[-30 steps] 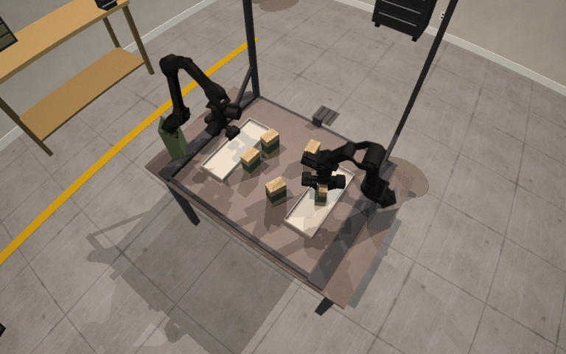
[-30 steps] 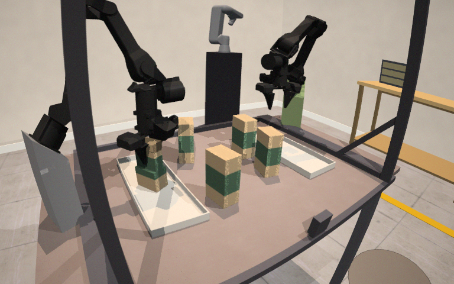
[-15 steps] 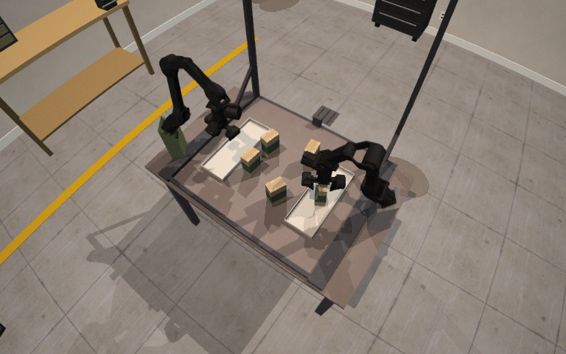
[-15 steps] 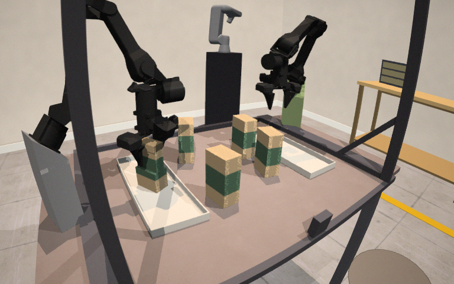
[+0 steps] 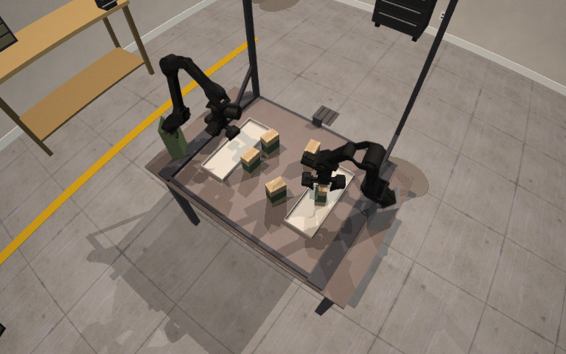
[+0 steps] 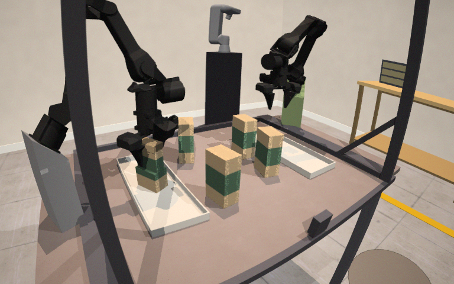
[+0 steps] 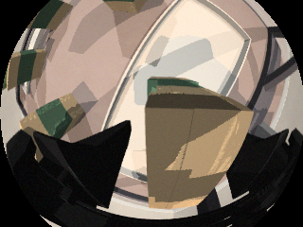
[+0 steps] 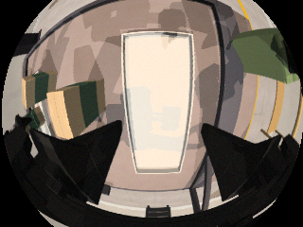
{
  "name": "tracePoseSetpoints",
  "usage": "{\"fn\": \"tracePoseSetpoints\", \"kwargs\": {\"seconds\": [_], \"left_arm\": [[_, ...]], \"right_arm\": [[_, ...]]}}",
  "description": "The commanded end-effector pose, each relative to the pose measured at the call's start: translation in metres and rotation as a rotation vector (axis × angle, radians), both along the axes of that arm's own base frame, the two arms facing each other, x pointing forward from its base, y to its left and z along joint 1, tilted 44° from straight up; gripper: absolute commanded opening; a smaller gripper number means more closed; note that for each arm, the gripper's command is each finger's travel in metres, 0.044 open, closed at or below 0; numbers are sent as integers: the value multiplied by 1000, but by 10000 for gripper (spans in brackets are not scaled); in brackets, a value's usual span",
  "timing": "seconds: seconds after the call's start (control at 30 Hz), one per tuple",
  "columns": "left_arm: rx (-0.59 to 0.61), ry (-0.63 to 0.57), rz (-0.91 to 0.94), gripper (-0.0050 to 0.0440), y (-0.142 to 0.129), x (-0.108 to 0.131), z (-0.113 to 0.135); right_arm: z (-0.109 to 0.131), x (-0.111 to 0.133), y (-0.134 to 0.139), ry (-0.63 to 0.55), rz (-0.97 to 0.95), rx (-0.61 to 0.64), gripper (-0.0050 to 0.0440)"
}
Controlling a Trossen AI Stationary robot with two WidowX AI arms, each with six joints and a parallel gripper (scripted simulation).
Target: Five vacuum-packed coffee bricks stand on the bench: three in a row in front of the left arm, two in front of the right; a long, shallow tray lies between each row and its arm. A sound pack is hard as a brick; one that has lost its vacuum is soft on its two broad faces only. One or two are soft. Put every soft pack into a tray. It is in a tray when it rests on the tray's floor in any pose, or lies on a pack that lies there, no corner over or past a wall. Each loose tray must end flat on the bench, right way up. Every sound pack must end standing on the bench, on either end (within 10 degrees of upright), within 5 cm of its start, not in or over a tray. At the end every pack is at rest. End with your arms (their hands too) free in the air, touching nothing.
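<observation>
A tan and green coffee pack stands on the floor of the long white tray in front of my left arm. My left gripper is open around its top, and the left wrist view shows the pack between the spread fingers with a gap on one side. Two more packs stand on the bench beside this tray. My right gripper is open and empty, high above the other tray, which holds nothing. Two packs stand next to it.
A green block stands at the right arm's base. Dark frame posts rise from the bench edges. A small dark box sits at the bench's near edge. A grey panel leans by the left arm's base.
</observation>
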State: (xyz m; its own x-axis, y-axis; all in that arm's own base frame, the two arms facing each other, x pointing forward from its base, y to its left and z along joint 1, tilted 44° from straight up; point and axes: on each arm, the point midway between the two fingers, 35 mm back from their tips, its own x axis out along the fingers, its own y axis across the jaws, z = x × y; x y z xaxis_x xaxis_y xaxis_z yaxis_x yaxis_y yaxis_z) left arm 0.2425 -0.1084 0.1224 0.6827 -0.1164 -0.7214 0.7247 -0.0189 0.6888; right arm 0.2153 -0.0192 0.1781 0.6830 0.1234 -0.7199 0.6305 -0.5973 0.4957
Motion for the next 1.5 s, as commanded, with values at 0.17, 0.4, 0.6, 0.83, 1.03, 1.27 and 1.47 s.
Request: {"fn": "tracePoseSetpoints", "kwargs": {"seconds": [0.17, 0.4, 0.6, 0.83, 1.03, 1.27, 1.47], "left_arm": [[-8, -11, -5, 372, 2, -17, 22], [-9, -10, -5, 372, 7, -45, 52], [-9, -9, -5, 372, 8, -51, 58], [-9, -9, -5, 372, 8, -51, 58], [18, -15, -34, 372, 9, -45, 64], [212, -54, -234, 372, 15, -3, 104], [295, -70, -320, 372, 17, 16, 121]], "right_arm": [[5, 0, -1, -15, -6, -6, 377], [5, 0, -1, -15, -6, -6, 377], [5, 0, -1, -15, -6, -6, 377], [5, 0, -1, -15, -6, -6, 377], [5, 0, -1, -15, -6, -6, 377], [5, 0, -1, -15, -6, -6, 377], [22, 17, 3, -2, -92, 77, 377]]}}
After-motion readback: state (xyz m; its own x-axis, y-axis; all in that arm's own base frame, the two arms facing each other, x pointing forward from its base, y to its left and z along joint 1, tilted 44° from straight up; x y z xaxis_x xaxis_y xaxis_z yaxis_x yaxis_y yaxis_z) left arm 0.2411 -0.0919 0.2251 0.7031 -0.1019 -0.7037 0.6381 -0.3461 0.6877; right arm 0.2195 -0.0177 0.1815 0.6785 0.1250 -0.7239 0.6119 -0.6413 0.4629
